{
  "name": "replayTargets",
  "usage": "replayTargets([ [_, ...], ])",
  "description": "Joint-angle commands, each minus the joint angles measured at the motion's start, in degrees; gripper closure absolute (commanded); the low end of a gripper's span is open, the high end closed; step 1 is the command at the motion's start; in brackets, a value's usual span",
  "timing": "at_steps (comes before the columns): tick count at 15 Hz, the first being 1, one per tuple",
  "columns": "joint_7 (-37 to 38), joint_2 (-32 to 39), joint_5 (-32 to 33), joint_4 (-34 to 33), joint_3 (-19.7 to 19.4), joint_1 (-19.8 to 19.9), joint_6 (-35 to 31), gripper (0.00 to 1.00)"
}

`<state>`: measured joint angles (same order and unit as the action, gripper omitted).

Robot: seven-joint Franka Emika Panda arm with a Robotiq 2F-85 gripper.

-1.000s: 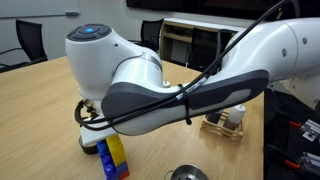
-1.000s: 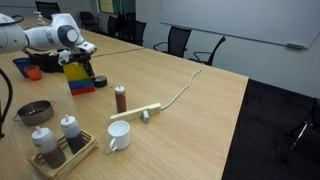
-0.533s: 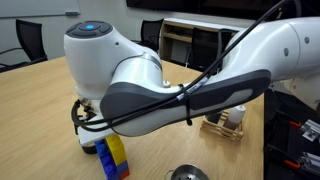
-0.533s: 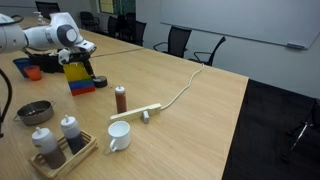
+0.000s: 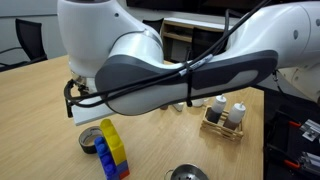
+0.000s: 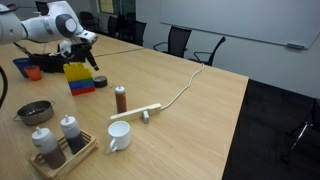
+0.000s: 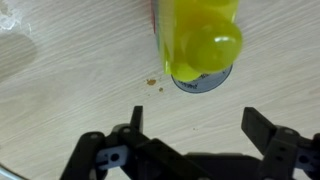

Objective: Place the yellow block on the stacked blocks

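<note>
In an exterior view the yellow block [image 5: 107, 127] sits atop the stacked blocks [image 5: 118, 160] beside the tape roll [image 5: 90, 141]; in an exterior view the gripper [image 6: 91, 57] hangs just above them; in the wrist view its fingers [image 7: 133, 120] stand apart, empty.

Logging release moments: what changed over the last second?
The tool lifted up off the stack. Its jaws are open and empty, and the yellow block is left on top. The stack, tape roll and mug stayed put.
</note>
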<state>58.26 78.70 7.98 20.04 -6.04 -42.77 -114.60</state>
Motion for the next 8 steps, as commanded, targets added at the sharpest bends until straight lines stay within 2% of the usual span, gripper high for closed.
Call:
replayTargets([
  [1, 0.3, -1.3, 1.7, 0.0, -1.5, 0.3, 0.3, 0.0],
  [8, 5.2, -2.9, 2.3, -0.1, -2.7, 0.5, -2.4, 0.0],
])
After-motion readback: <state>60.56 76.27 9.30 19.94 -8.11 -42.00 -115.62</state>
